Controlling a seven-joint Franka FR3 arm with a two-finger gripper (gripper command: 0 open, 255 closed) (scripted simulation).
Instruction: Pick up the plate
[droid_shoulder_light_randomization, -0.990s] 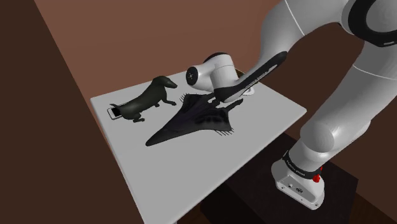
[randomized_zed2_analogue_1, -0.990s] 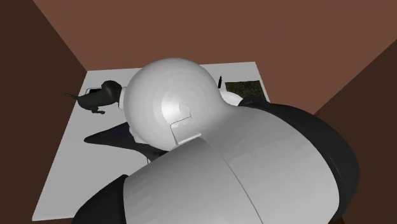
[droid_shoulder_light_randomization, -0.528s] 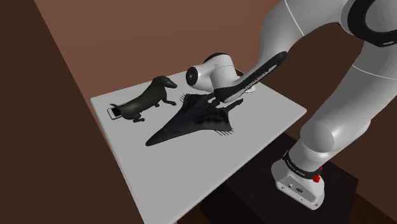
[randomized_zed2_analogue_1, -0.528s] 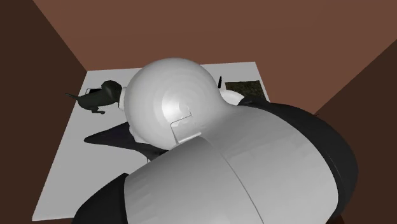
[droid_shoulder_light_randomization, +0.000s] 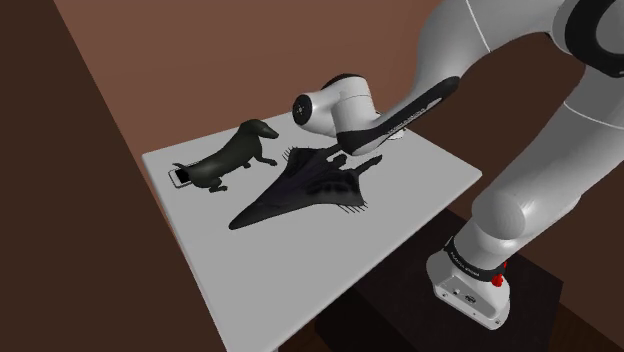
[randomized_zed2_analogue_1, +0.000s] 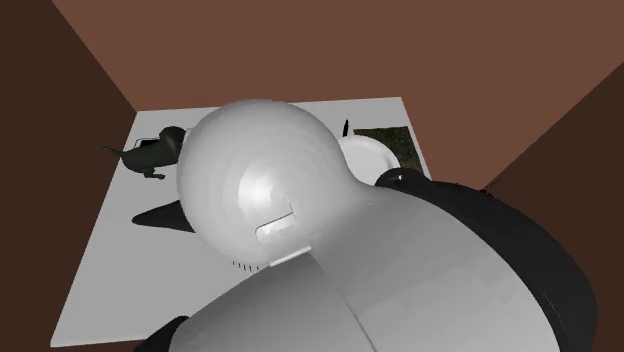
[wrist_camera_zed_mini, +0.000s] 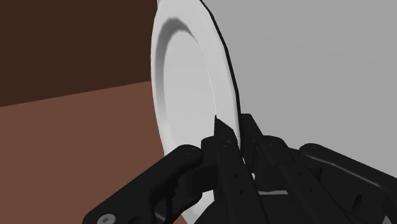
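Wrist view: the black pincer (wrist_camera_zed_mini: 234, 125) is narrowed onto the plate (wrist_camera_zed_mini: 184, 70), with its two fingers (wrist_camera_zed_mini: 222, 159) clasping the rim from either side. The plate is plain white with a broad raised rim and a shallow well. It appears nearly edge-on, standing up from the fingertips, with a thin dark line along its outer edge. Brown wall lies behind one face and the pale grey surface (wrist_camera_zed_mini: 331, 70) behind the other.

Second exterior view: the arm's large white joint blocks much of the scene. The plate (randomized_zed2_analogue_1: 365, 155) shows past it near the far corner of the surface (randomized_zed2_analogue_1: 110, 260), just beside a dark speckled mat (randomized_zed2_analogue_1: 385, 138). Whether it is clear of the surface is hard to tell.

Shoulder view: a dark dog figure (droid_shoulder_light_randomization: 225, 160) and a black model aircraft (droid_shoulder_light_randomization: 300, 185) lie on the white surface.
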